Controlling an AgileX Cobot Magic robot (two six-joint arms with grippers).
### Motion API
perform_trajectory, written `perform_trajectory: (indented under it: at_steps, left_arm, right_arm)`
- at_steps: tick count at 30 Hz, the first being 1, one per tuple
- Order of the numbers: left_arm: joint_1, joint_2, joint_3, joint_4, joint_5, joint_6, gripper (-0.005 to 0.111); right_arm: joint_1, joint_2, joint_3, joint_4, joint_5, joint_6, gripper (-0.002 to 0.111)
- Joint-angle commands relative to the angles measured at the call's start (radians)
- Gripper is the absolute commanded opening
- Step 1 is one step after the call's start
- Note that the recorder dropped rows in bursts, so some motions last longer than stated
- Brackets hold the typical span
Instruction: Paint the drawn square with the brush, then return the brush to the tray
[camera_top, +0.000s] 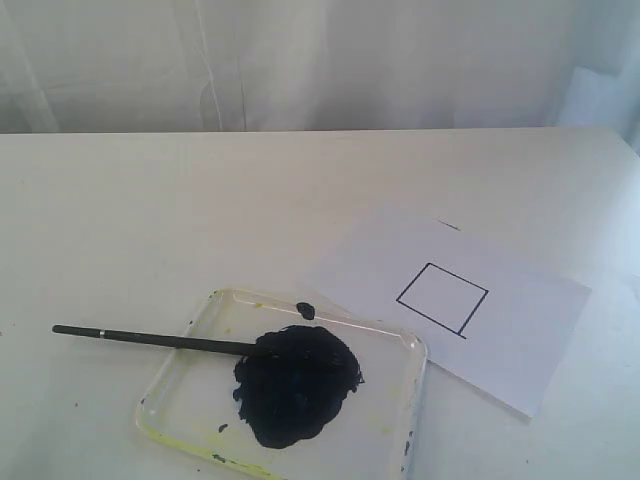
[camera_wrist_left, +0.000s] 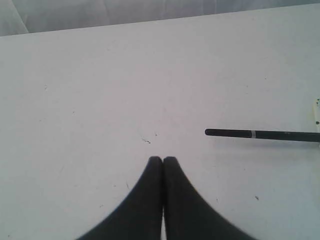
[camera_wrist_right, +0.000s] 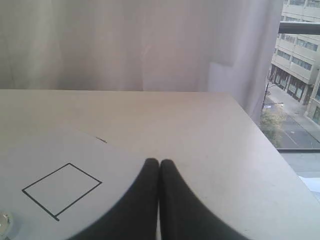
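The left gripper (camera_wrist_left: 162, 159), closed and empty, hangs off the tray (camera_top: 185, 395) by the handle end of the brush (camera_top: 160, 339), which crosses the tray's left rim, tip in the paint blob (camera_top: 297, 385). Right of the tray, the drawn square (camera_top: 442, 298) is bare outline on paper (camera_top: 530, 350); right gripper (camera_wrist_right: 159, 161) beside it, closed, empty

Wide bare desk (camera_top: 150, 220) left of and behind the tray (camera_top: 190, 390). Brush (camera_top: 160, 339) handle overhangs the tray's left rim, near my left gripper (camera_wrist_left: 162, 159), only bare desk between us. Paper sheet (camera_top: 520, 330) lies flat just beside the tray's right. Curtain (camera_top: 300, 60) walls the far edge.
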Motion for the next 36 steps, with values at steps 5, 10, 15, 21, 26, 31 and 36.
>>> perform_trajectory:
  at_steps: [5,10,15,21,26,31,36]
  left_arm:
    - [-0.005,-0.005,0.004,-0.006,0.0,0.001,0.0]
    - [-0.005,-0.005,0.004,-0.006,0.0,0.001,0.0]
    - [-0.005,-0.005,0.004,-0.015,-0.036,-0.013,0.0]
    - [-0.005,-0.005,0.004,-0.077,-0.202,-0.222,0.0]
    - [-0.005,-0.005,-0.151,-0.077,-0.032,-0.32,0.0]
    - [-0.005,-0.005,-0.377,-0.062,0.212,-0.304,0.0]
    - [-0.005,0.127,-0.594,-0.062,0.477,-0.164,0.0]
  right_arm:
    - [-0.003,-0.005,0.005,-0.002,-0.004,0.0,0.0]
    - [-0.003,-0.005,0.005,-0.002,-0.004,0.0,0.0]
    - [-0.003,-0.005,0.005,-0.002,-0.009,0.0,0.0]
    - [-0.003,-0.005,0.005,0.013,-0.236,0.085,0.0]
    - [-0.003,-0.005,-0.053,0.015,-0.272,0.232,0.0]
    - [-0.003,-0.005,-0.258,0.015,0.011,0.232,0.0]
    - [-0.003,0.082,-0.485,0.026,0.193,0.232,0.0]
